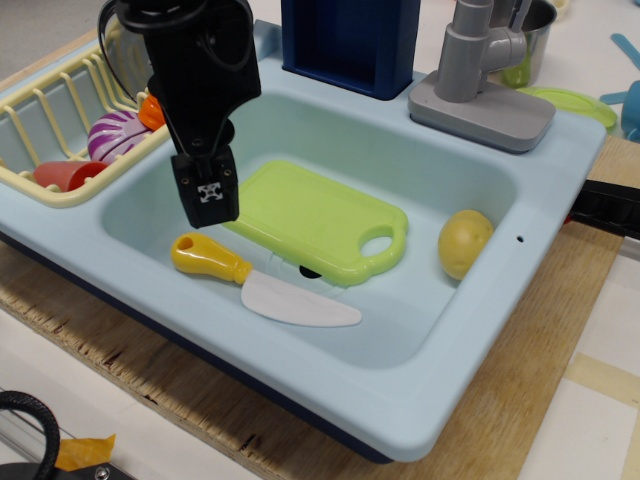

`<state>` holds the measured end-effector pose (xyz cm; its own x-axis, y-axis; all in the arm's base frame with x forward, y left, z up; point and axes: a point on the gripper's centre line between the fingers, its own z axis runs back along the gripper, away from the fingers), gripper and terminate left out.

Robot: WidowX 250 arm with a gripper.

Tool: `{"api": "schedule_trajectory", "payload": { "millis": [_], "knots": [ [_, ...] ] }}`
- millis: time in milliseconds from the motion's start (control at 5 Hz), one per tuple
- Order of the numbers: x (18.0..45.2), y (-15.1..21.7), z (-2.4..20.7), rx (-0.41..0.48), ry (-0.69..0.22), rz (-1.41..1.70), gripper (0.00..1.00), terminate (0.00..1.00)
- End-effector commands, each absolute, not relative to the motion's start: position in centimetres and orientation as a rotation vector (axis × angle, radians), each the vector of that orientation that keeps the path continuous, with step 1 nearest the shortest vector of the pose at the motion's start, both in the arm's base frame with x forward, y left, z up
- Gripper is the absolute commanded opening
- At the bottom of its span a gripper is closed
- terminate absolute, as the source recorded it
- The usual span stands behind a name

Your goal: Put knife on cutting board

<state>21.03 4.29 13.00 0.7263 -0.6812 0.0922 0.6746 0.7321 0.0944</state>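
A yellow dish rack [40, 140] sits to the left of the light blue toy sink [520, 300]. In the rack are a red cup [62, 175], a purple and white striped thing [115, 135] and a small orange thing [151, 108].

The black robot arm hangs down over the left part of the sink. Its jaws [207, 192] point down, just above the yellow handle of the knife [262, 280]. The two sides of the jaws look pressed close together, with no gap I can see. They hold nothing. From this side I cannot tell for sure how far they are open.

The knife lies flat on the sink floor, near the front wall of the sink. Its fat yellow handle is on the left and its wide white blade points to the right. It lies just in front of the cutting board [310, 215], very close to the board's front edge but not on top of it.

The lime-green cutting board lies in the middle of the sink, with its oval handle hole on the right end.

To the right of the board, a yellow-brown toy potato [464, 242] rests against the right wall of the sink.

Behind the sink basin stand a dark blue box [350, 45] and a gray toy faucet [480, 70]. The sink sits on a wooden board [540, 400] on the bench [610, 400].
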Motion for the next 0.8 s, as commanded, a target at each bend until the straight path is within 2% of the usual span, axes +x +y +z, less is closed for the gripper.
{"api": "schedule_trajectory", "payload": {
  "millis": [0,600],
  "knots": [
    [21.0,4.3,13.0,0.056,-0.124,-0.748,1.0,0.0],
    [21.1,4.6,9.6,0.001,-0.107,-0.842,1.0,0.0]
  ]
}}
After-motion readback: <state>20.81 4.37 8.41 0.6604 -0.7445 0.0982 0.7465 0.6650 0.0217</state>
